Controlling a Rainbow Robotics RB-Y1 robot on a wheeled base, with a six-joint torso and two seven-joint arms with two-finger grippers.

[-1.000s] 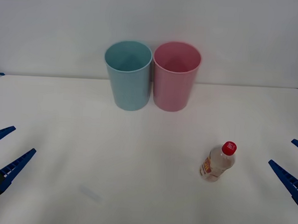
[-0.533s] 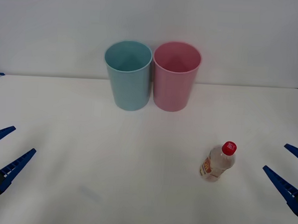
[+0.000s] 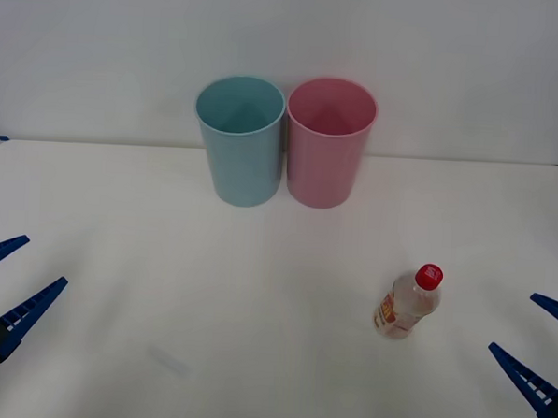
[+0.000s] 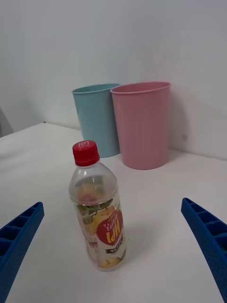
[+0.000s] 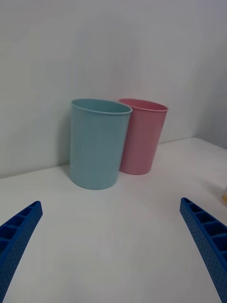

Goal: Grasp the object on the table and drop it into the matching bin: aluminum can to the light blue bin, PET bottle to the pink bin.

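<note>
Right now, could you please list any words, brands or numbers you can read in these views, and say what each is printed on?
Bottle label: large yellow characters on a red patch, too stylised to read with confidence; the small print around them is too blurred.
Bottle cap: white printed logo, too stylised to read with confidence.
Pink bin, blue bin, table: no text.

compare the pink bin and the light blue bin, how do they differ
Colour: the pink bin is pink, the light blue bin pale teal. Place: the pink bin stands to the robot's right of the light blue bin, on the PET bottle's side of the table. Shared: both stand upright at the table's far edge, the same tapered round shape with rolled rims.
</note>
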